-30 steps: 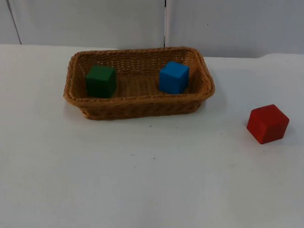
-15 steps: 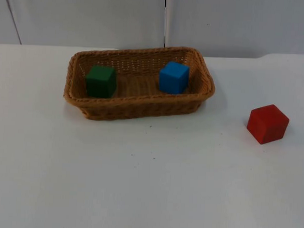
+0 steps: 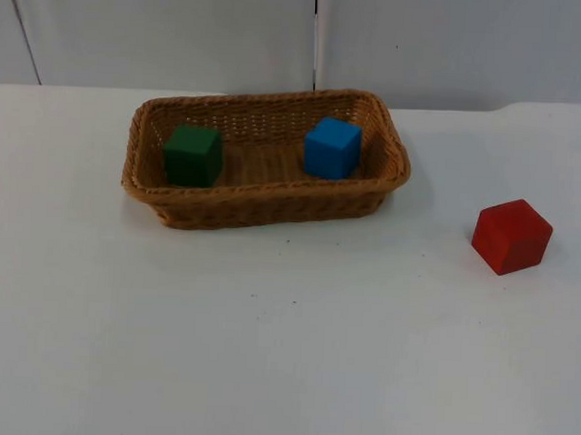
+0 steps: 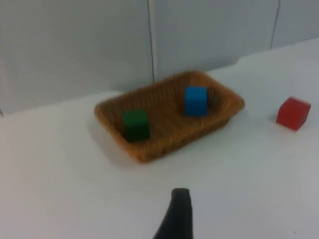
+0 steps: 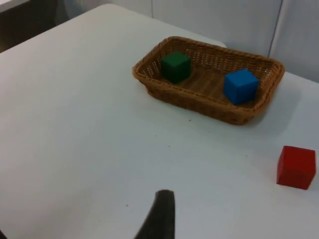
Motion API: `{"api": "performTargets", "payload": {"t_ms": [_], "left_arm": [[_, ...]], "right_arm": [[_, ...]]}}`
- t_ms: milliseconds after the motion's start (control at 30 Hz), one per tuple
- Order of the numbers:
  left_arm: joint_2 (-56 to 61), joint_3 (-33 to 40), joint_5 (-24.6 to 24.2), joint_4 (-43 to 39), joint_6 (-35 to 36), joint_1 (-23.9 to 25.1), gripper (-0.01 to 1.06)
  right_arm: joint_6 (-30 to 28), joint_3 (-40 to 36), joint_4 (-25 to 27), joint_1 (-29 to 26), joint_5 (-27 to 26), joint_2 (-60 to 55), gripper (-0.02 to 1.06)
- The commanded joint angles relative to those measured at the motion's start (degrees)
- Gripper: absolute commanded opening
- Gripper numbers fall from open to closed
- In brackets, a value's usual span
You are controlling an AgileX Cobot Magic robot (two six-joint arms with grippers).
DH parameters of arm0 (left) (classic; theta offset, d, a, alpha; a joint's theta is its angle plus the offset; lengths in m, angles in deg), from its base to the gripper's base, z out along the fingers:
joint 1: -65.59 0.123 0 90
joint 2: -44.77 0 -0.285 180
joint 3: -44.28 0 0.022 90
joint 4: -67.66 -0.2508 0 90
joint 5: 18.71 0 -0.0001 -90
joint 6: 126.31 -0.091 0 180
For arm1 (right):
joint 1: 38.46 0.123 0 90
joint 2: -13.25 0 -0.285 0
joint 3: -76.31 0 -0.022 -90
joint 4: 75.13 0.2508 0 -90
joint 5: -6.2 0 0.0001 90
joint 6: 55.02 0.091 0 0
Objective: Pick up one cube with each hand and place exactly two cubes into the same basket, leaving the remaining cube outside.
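Two black fingertips stand nearest of all, one from each wrist camera: the left gripper [image 4: 177,214] and the right gripper [image 5: 158,215], each raised above bare white counter [image 3: 286,351] well short of the basket [image 3: 264,199]; a single fingertip is what each view gives, so whether the fingers are spread or pressed together cannot be told, and neither carries anything. Farther on, the red cube [image 3: 511,236] sits on the counter to the right of the basket, well apart from it and a little nearer than its front wall, turned so that a corner faces forward. The brown wicker basket lies beyond the bare stretch of counter, long side across, with its right end swung slightly back. Inside it, the green cube [image 3: 192,155] rests on the basket floor near the left end, and the blue cube [image 3: 332,147] rests near the right end, the two well apart. Behind the basket, the counter ends at the grey partition wall [image 3: 182,32].
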Motion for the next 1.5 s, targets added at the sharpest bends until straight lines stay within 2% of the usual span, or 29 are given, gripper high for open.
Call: {"api": "performTargets", "payload": {"t_ms": [0, 100, 333, 533, 733, 967, 1467], "left_arm": [[1.44, 1.8, 0.02, -1.45, 2.1, 0.1, 0.73], [2.04, 3.91, 0.02, -4.14, 3.96, 0.1, 0.73], [2.04, 5.4, -1.42, -6.62, 4.75, 0.1, 0.73], [2.04, 5.45, -1.72, -7.42, 4.75, 0.1, 0.73], [2.04, 5.54, -1.86, -7.64, 4.87, 0.1, 0.73], [2.04, 5.54, -1.98, -7.64, 4.87, 0.1, 0.73], [2.04, 5.54, -1.98, -7.64, 4.87, 0.1, 0.73]], "right_arm": [[2.29, -0.14, -1.94, -0.04, 1.36, 1.49, 0.77], [4.05, -0.14, -5.26, -0.04, 4.36, 4.27, 0.77], [4.47, -0.14, -7.15, -0.04, 9.73, 10.0, 0.77], [8.1, -0.14, -9.53, -0.04, 11.48, 13.37, 0.77], [8.98, -0.65, -9.53, -0.04, 11.58, 14.69, 0.77], [9.6, -6.6, -9.53, 0.06, 10.11, 14.69, 0.77], [9.59, -6.95, -9.97, 0.06, 10.48, 14.69, 0.77]]}}
